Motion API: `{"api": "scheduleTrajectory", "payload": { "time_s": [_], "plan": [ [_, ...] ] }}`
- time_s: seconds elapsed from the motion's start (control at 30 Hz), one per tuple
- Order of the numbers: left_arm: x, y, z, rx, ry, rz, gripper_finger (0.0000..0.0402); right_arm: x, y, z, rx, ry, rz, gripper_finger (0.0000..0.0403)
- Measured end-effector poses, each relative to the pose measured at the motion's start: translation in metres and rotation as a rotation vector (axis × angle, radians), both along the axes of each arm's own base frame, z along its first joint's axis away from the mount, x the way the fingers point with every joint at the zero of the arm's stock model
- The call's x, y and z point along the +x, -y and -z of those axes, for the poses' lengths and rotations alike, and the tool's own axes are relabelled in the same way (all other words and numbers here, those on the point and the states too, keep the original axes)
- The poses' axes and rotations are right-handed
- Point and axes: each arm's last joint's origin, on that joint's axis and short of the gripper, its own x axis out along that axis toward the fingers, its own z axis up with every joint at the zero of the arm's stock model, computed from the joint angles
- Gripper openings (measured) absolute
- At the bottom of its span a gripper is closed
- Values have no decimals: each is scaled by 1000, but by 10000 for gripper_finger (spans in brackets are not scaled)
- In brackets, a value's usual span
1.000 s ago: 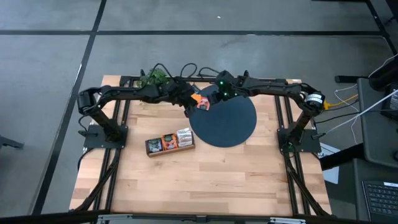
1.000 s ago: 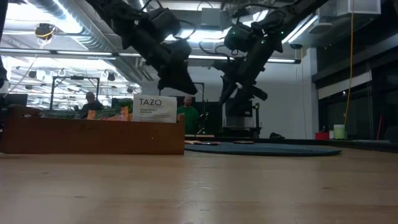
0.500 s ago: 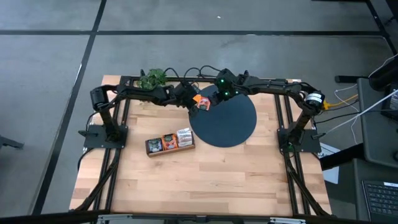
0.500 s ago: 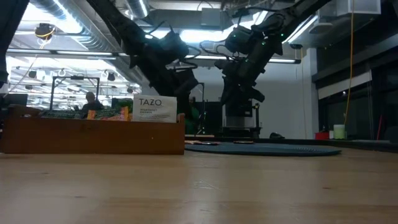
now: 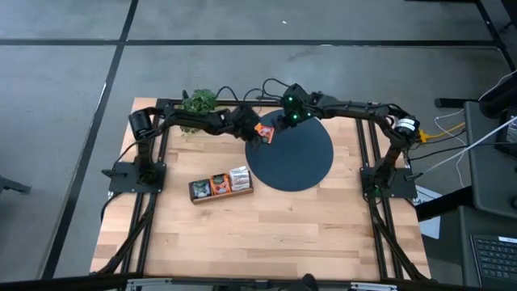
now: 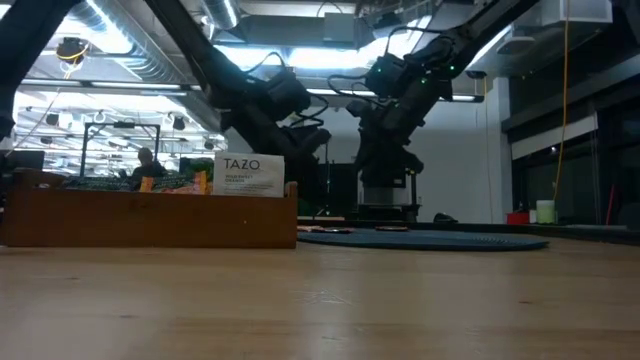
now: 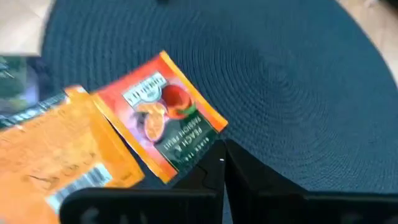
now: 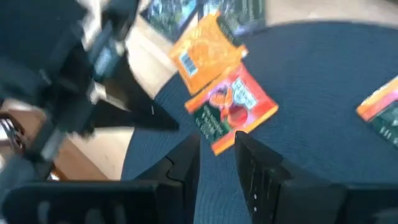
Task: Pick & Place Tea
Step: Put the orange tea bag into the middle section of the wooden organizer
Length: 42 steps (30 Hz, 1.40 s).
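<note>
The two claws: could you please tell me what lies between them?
Two overlapping orange tea sachets lie between left claw and right claw, over the dark disc's edge, clearest in the right wrist view.

Orange-red sachet (image 7: 163, 121) printed with fruit, green corner; plain orange sachet (image 7: 53, 152); dark blue disc (image 5: 292, 158).

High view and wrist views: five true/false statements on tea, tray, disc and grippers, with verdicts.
1. The wooden tray lies on the dark disc. False: it lies on the table, beside the disc.
2. The left gripper is shut. True.
3. A white TAZO sachet stands in the tray. True.
4. The plant stands on the disc. False: it stands at the table's edge, off the disc.
5. A peach sachet shows over the disc. True.
</note>
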Motion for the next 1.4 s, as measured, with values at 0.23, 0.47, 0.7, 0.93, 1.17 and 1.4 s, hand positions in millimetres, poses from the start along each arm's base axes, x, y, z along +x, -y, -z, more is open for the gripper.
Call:
{"api": "scheduleTrajectory", "payload": {
  "time_s": [0.23,0.47,0.7,0.93,1.17,1.4],
  "plan": [
    [4,0,24,-65,-73,-50,1,-6,12,0,25,17,40,102],
    [-1,1,39,-93,-177,-38,2,-7,11,1,69,28,17,102],
    [3,21,42,-153,-177,171,2,-1,-3,2,103,14,-38,102],
    [9,51,39,-202,-164,376,2,1,-11,3,134,7,-80,102],
    [5,51,-5,-17,-101,363,2,0,-12,4,132,-10,-96,102],
    [-1,45,-16,72,-113,338,2,0,-13,4,143,-5,-106,102]
  ]
}}
